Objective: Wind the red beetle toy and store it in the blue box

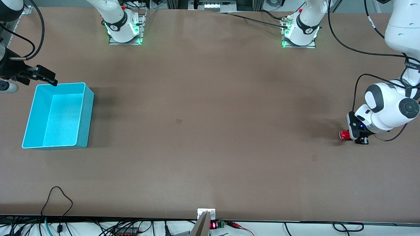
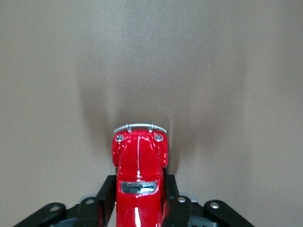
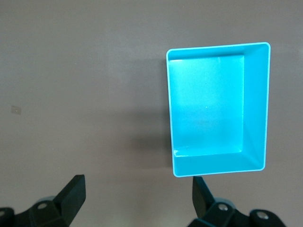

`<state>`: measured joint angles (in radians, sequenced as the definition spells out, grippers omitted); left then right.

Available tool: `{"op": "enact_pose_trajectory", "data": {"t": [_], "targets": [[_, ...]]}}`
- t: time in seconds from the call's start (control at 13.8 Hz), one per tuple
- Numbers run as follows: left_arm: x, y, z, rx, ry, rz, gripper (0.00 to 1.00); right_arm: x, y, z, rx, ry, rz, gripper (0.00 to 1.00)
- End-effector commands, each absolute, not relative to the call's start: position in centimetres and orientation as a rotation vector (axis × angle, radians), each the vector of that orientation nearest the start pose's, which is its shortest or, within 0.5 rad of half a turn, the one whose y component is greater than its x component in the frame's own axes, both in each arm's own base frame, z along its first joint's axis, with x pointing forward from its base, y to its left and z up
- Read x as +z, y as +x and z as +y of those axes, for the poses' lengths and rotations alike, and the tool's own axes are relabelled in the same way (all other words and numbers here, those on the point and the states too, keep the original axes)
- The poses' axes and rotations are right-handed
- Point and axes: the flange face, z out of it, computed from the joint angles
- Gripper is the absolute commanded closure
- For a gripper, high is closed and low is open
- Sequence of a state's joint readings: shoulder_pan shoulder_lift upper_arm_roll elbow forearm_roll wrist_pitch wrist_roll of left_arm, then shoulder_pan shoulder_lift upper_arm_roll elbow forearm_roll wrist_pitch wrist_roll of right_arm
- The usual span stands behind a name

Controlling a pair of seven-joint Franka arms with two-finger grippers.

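Observation:
The red beetle toy (image 1: 344, 135) rests on the table at the left arm's end, its silvery bumper pointing away from the hand. My left gripper (image 1: 356, 139) is down at table level, opening around the toy's rear half. In the left wrist view the toy (image 2: 138, 156) fills the space between the black fingers (image 2: 107, 189), which are at both its sides. The blue box (image 1: 83, 121) stands at the right arm's end with nothing inside. My right gripper (image 1: 48, 78) hangs open over the table just beside the box's rim and holds nothing. In the right wrist view the gripper (image 3: 138, 189) looks down on the box (image 3: 255, 104).
Bare brown tabletop lies between the toy and the box. Both arm bases (image 1: 124, 29) (image 1: 300, 32) stand along the table's edge farthest from the front camera. Cables (image 1: 57, 200) trail over the nearest edge.

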<state>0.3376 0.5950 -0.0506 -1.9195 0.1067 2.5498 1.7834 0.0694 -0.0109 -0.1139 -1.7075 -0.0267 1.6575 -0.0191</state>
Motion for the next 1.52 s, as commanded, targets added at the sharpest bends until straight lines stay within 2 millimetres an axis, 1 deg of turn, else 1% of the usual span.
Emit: {"op": "enact_pose_trajectory", "data": {"t": [0.0, 0.22, 0.44, 0.58, 0.73, 0.8, 0.94, 1.09, 1.31, 1.38, 1.45], "targets": [[20.4, 61.8, 16.4, -0.034, -2.082, 2.260, 0.00, 58.0, 55.3, -2.6, 0.047, -3.155, 0.017, 0.00], [24.0, 62.3, 15.0, -0.047, -2.074, 2.262, 0.00, 58.0, 55.3, -2.6, 0.045, -3.155, 0.017, 0.00], [26.6, 61.8, 14.9, -0.006, -2.152, 2.225, 0.00, 58.0, 55.3, -2.6, 0.044, -3.154, 0.019, 0.00], [29.6, 61.2, 14.9, 0.034, -2.244, 2.158, 0.00, 58.0, 55.3, -2.5, 0.044, -3.154, 0.015, 0.00], [32.5, 61.3, 14.9, 0.089, -2.336, 2.102, 0.00, 58.6, 55.4, -2.3, 0.028, -3.156, 0.007, 0.00], [33.8, 61.5, 15.1, 0.127, -2.391, 2.073, 0.00, 59.5, 55.5, -1.3, 0.001, -3.159, -0.021, 0.00], [36.4, 61.7, 15.2, 0.203, -2.490, 2.016, 0.00, 59.9, 55.6, -0.6, -0.009, -3.168, -0.042, 0.00], [38.5, 61.7, 15.1, 0.287, -2.590, 1.947, 0.00, 59.7, 55.6, -0.8, 0.003, -3.161, -0.031, 0.00], [42.4, 61.8, 14.6, 0.337, -2.684, 1.837, 0.00, 59.7, 55.7, -0.8, 0.001, -3.156, -0.028, 0.00], [43.7, 61.8, 14.1, 0.361, -2.708, 1.820, 0.00, 59.9, 55.7, -0.7, -0.012, -3.142, -0.024, 0.00], [45.0, 62.0, 12.7, 0.367, -2.713, 1.818, 0.00, 60.0, 55.7, -0.5, -0.020, -3.115, -0.019, 0.00]]}}
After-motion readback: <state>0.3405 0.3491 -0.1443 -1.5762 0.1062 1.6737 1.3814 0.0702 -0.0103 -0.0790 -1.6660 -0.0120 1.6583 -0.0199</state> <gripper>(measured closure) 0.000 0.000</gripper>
